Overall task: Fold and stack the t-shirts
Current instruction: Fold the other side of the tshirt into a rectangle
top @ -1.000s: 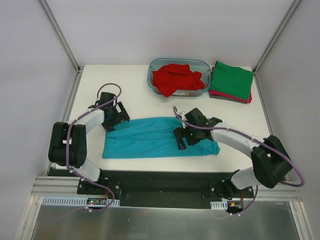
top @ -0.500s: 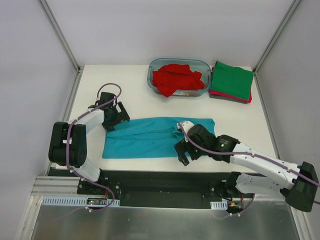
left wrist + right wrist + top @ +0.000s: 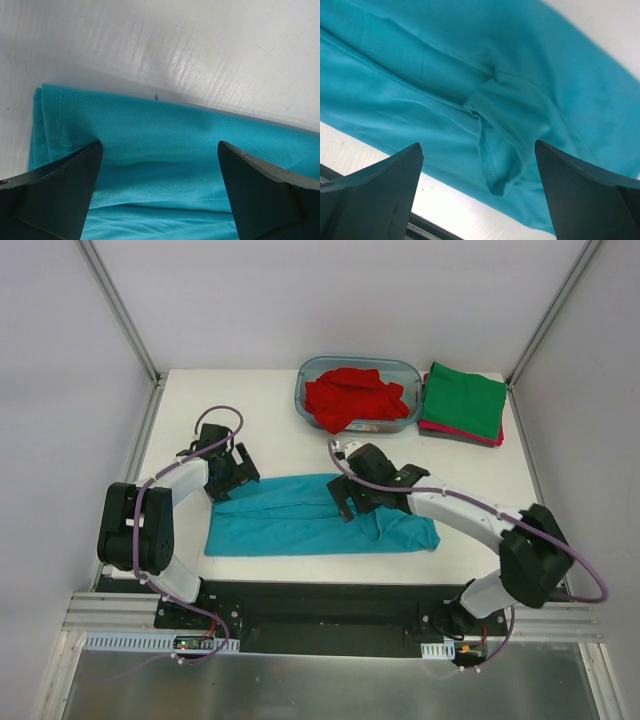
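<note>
So on the white table [image 3: 270,410] the biggest thing going is the teal shirt [image 3: 280,520], lying as a long folded band across the near-middle, between the two arms. What's new: a second ago the right arm was parked over the band's right half, then it swung out toward the near edge, and now it's come back in over the middle. The band's right end looks rumpled now instead of flat, and the right wrist view shows a sleeve [image 3: 505,130] flopped over the body with its hem showing. My guess is that end needs tidying before the next fold, so this shirt's only partway there. The left arm hasn't budged. Behind that, the tub [image 3: 303,390] at the far side holds the red shirt [image 3: 350,395], bunched up and not folded. Just right of it, the green shirt [image 3: 465,398] sits folded on top of the magenta shirt [image 3: 455,431], which only peeks out along the near edge. The right gripper [image 3: 340,500] hangs over the teal cloth with its jaws spread wide, holding nothing. The left gripper [image 3: 234,483] is over the far-left corner, spread just as wide, also empty. Count: five shirts (one of each colour), one tub, two grippers.
</note>
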Motion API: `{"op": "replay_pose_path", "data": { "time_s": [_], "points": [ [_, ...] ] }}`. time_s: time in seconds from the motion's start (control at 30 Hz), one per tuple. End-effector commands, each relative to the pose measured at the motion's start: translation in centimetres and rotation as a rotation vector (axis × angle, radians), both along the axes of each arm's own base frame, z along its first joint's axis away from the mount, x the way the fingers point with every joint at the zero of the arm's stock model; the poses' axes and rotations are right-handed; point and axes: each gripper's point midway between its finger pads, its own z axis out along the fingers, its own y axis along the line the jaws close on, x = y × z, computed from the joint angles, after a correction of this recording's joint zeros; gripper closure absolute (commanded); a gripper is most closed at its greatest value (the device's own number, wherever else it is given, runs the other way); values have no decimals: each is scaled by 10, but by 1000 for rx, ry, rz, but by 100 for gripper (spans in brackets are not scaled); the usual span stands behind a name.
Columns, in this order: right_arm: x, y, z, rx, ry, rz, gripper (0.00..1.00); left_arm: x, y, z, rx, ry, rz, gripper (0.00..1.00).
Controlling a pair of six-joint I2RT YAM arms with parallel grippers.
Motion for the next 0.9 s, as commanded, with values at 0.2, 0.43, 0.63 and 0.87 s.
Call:
{"op": "replay_pose_path", "data": {
  "time_s": [0.2, 0.43, 0.63, 0.87],
  "points": [
    [-40, 62, -54, 184, 341, 92, 4, 1, -1, -4, -37, 16, -18, 1],
    [-39, 89, -43, 287, 331, 95, 4, 0, -2, -5, -45, 23, -21, 1],
    [-30, 71, -5, 328, 188, 33, 4, 0, -1, -4, -45, 20, -19, 1],
    [-30, 4, -1, 234, 136, -266, 4, -1, -1, -4, -45, 20, -19, 1]
  ]
}}
